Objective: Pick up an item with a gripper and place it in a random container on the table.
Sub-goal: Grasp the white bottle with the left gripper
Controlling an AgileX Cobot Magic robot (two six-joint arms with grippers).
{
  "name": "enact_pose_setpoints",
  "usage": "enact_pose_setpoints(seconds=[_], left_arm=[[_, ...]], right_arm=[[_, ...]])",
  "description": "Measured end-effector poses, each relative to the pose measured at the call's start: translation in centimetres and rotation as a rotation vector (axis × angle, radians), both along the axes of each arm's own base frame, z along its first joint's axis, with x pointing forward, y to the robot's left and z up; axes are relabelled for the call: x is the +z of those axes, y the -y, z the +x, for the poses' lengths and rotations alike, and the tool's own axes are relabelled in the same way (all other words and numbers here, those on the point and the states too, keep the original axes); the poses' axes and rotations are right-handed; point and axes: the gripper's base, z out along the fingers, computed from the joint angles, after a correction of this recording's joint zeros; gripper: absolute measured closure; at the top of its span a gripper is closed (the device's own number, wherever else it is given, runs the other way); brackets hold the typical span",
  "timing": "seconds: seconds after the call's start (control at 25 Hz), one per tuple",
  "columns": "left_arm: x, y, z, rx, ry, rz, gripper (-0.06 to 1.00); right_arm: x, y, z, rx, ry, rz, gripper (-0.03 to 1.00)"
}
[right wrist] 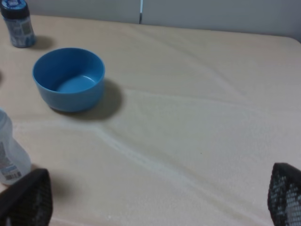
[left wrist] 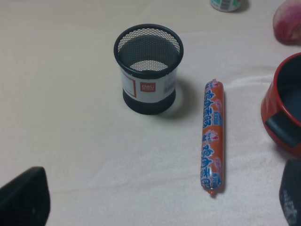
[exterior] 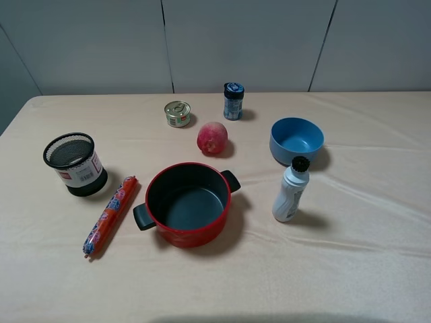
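Observation:
The white bottle (exterior: pixel 291 192) with a black cap stands upright on the beige table (exterior: pixel 363 269), right of centre; its lower body shows at the edge of the right wrist view (right wrist: pixel 8 157). The black mesh cup (exterior: pixel 74 163) stands at the left and is empty in the left wrist view (left wrist: pixel 148 68). Neither gripper shows in the exterior view. My left gripper (left wrist: pixel 157 202) is open and empty, short of the mesh cup. My right gripper (right wrist: pixel 155 197) is open and empty, with the bottle beside one fingertip (right wrist: pixel 28 200).
A red pot (exterior: pixel 187 204) with black handles sits at centre, an orange sausage (exterior: pixel 110 215) between it and the cup. A blue bowl (exterior: pixel 296 140) is behind the bottle. A peach (exterior: pixel 212 138), a tin can (exterior: pixel 178 114) and a blue-lidded jar (exterior: pixel 233 101) stand further back.

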Motion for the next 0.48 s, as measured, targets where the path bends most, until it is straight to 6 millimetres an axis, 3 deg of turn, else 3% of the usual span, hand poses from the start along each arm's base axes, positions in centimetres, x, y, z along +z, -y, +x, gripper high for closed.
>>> enact_pose_setpoints(seconds=[0.48], left_arm=[[0.0, 0.0, 0.0, 0.0, 0.0, 0.0, -0.05]], right_arm=[[0.0, 0.0, 0.0, 0.0, 0.0, 0.0, 0.27]])
